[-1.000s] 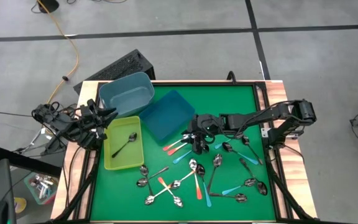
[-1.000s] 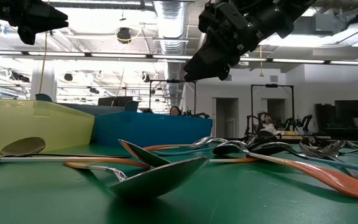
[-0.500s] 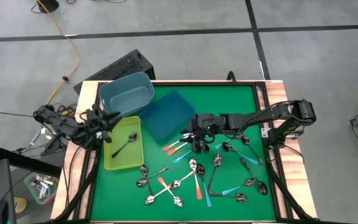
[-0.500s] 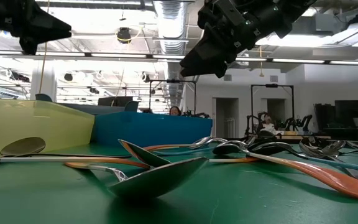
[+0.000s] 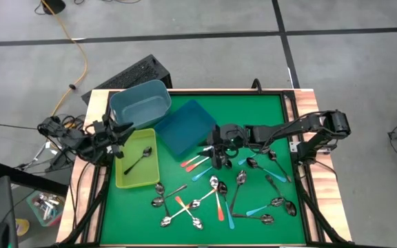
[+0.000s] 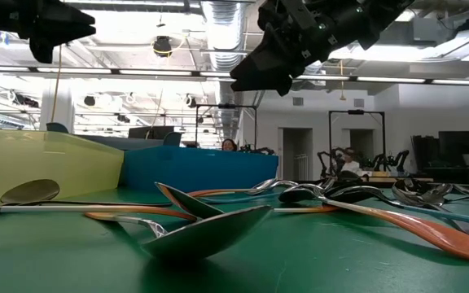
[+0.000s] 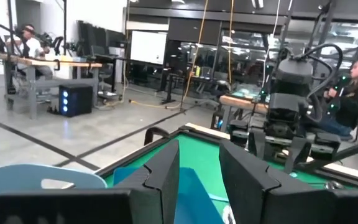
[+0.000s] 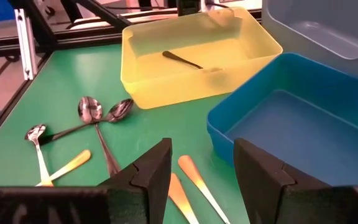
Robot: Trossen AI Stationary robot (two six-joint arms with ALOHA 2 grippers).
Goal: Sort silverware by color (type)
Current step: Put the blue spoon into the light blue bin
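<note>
Spoons (image 5: 216, 184) lie partly overlapped; right claw (image 5: 217, 156) hovers open above.

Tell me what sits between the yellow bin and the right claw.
In the high view, the dark blue bin lies between the yellow bin and the right claw. The right wrist view shows it empty.
</note>
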